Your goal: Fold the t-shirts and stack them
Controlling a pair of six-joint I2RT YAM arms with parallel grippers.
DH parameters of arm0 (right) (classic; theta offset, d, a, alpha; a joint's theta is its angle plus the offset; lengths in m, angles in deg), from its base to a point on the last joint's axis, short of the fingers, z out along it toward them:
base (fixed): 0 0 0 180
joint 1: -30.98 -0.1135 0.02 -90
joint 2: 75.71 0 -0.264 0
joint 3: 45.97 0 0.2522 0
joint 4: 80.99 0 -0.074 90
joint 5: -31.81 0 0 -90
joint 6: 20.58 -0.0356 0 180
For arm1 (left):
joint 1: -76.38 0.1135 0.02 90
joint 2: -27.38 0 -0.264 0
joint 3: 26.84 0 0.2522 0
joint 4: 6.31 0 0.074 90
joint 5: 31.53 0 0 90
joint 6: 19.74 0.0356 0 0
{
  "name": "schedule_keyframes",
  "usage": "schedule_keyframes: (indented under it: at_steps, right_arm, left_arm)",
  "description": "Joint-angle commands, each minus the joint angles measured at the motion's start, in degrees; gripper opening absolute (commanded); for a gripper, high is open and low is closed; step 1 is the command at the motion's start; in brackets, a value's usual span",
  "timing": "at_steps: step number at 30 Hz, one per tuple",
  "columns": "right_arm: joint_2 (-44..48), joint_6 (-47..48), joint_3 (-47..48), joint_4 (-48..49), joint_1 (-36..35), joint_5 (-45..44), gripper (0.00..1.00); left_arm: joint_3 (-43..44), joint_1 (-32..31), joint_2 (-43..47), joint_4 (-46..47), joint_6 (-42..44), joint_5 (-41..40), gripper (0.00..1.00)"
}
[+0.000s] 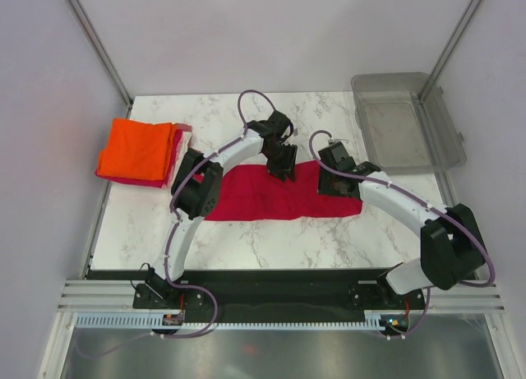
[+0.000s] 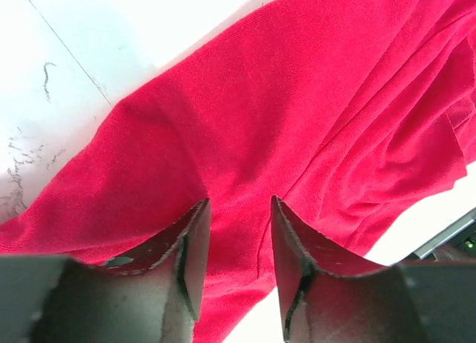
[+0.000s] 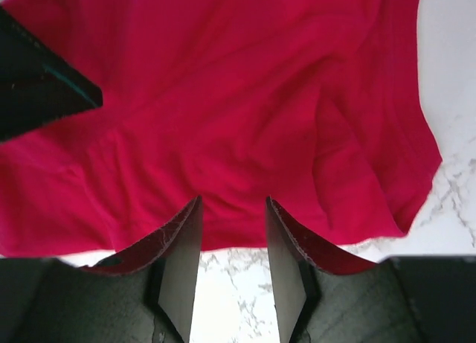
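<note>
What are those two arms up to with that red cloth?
Two robot arms are folding t-shirts. A crimson t-shirt lies stretched out on the marble table. The left claw and the right claw are both poised right over it, jaws apart and gripping nothing. At the far left sits a folded pile topped by an orange shirt. A clear bin stands at the far right.

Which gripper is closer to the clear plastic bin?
Right. The right gripper is over the end of the red t-shirt nearest the bin; the left gripper is farther, mid-shirt.
</note>
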Motion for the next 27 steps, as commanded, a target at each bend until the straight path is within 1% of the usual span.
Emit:
schedule_keyframes:
  at_steps: [1, 3, 5, 6, 7, 9, 12, 13, 16, 19, 25, 27]
  right_arm:
    - [-3.1, -1.9, 2.5, 2.4, 0.3, -3.0, 0.47]
    - [-3.8, -3.7, 1.1, 3.0, 0.4, -3.2, 0.46]
    - [-3.8, -7.1, -0.2, 3.1, 0.4, -4.0, 0.47]
    - [-2.9, -8.3, -2.1, 3.2, 0.4, -4.4, 0.56]
    - [-2.3, -9.6, -3.2, 4.2, 0.4, -4.0, 0.59]
    - [-0.8, -11.9, -6.5, 5.5, 0.4, -3.8, 0.59]
    - [-0.2, -14.9, -8.5, 5.5, 0.4, -5.4, 0.58]
    - [-0.2, -15.5, -9.0, 5.3, 0.4, -6.2, 0.58]
    - [-0.2, -19.2, -10.2, 4.3, 0.4, -8.6, 0.55]
    - [-1.3, -20.6, -11.3, 4.5, 0.6, -10.7, 0.54]
    - [-7.9, -18.7, -11.0, 9.2, 4.0, -6.6, 0.51]
    - [-10.9, -17.7, -9.2, 11.1, 5.4, -5.8, 0.49]
  left_arm:
    - [0.9, -0.3, 4.2, 0.2, -1.5, -0.6, 0.47]
    - [-0.2, -0.3, 7.8, 1.1, -1.6, -1.3, 0.49]
    - [-3.0, -0.2, 10.6, 3.4, -1.5, -1.4, 0.55]
    - [-4.3, -0.2, 14.2, 4.5, -1.5, -1.5, 0.57]
    - [-7.1, -0.2, 16.1, 6.4, -1.9, -1.7, 0.62]
    - [-9.7, -0.1, 22.1, 7.9, -2.8, -3.3, 0.66]
    - [-14.5, 0.3, 27.8, 9.6, -3.9, -6.7, 0.67]
    - [-16.9, 0.5, 31.5, 10.1, -4.7, -8.0, 0.67]
    - [-21.0, 1.6, 37.4, 10.7, -5.9, -9.1, 0.67]
    - [-24.2, 2.6, 42.5, 10.7, -6.6, -10.3, 0.67]
    - [-30.7, 5.5, 50.4, 10.7, -8.0, -11.8, 0.67]
    - [-32.6, 7.1, 53.5, 10.7, -8.3, -12.5, 0.67]
